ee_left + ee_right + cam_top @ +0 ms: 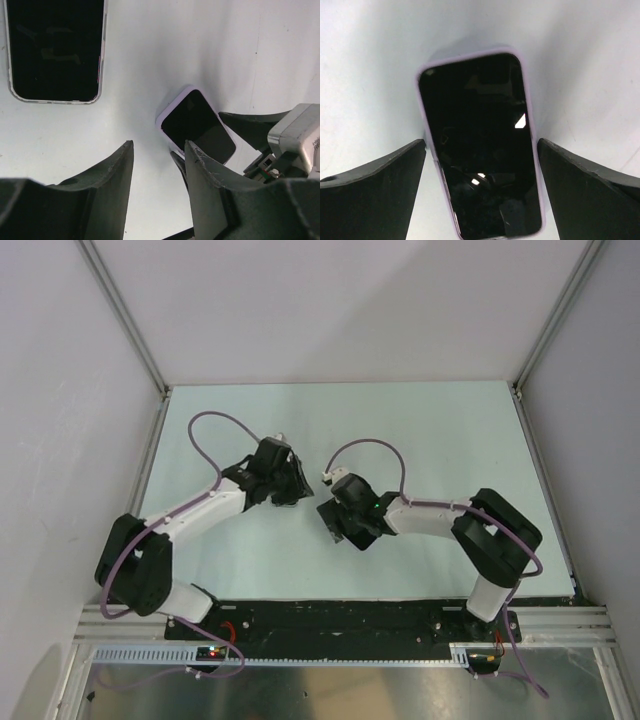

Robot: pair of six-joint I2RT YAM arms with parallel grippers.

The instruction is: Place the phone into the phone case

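A lilac phone case (529, 125) lies flat on the table with the black glossy phone (480, 150) in it. The phone's left edge sits slightly proud of the rim near the bottom. My right gripper (481, 142) is open, one finger on each long side of the case, close to its rims. In the left wrist view the same lilac case (169, 112) and phone (192, 120) lie just beyond my left gripper (159, 145). It is open with only bare table between its fingers. In the top view the left gripper (288, 488) and right gripper (338, 520) face each other mid-table.
A second black slab with a pale silvery rim (55, 50) lies flat at the upper left of the left wrist view. The pale table mat (430, 440) is walled by white panels behind and on both sides. Purple cables loop over both arms.
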